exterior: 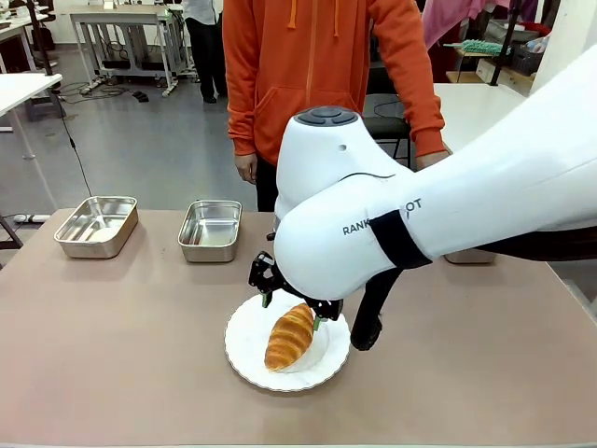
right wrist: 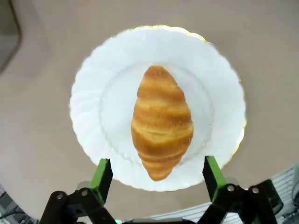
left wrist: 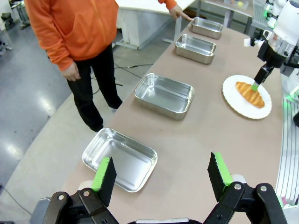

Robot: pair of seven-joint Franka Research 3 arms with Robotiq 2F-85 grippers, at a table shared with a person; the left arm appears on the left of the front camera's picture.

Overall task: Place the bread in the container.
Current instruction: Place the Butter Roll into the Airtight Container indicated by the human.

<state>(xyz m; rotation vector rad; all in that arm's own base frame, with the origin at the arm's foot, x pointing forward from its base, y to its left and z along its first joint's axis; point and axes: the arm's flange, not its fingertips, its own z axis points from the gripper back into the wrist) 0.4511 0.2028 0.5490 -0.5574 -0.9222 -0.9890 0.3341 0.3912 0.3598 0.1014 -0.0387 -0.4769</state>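
Little is done: the bread (exterior: 290,336) lies on the plate (exterior: 244,359), with the right gripper (exterior: 292,311) open around one end, not yet gripping; the lift and transfer remain. The left wrist view adds a row of four empty trays (left wrist: 164,94) and the left gripper (left wrist: 161,156), also open.

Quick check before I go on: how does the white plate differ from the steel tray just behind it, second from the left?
The white plate is round with a scalloped rim; the steel tray is rectangular with rounded corners. The white plate is nearly flat, the steel tray has raised walls. The white plate holds the croissant; the steel tray is empty. Both sit level on the brown table.
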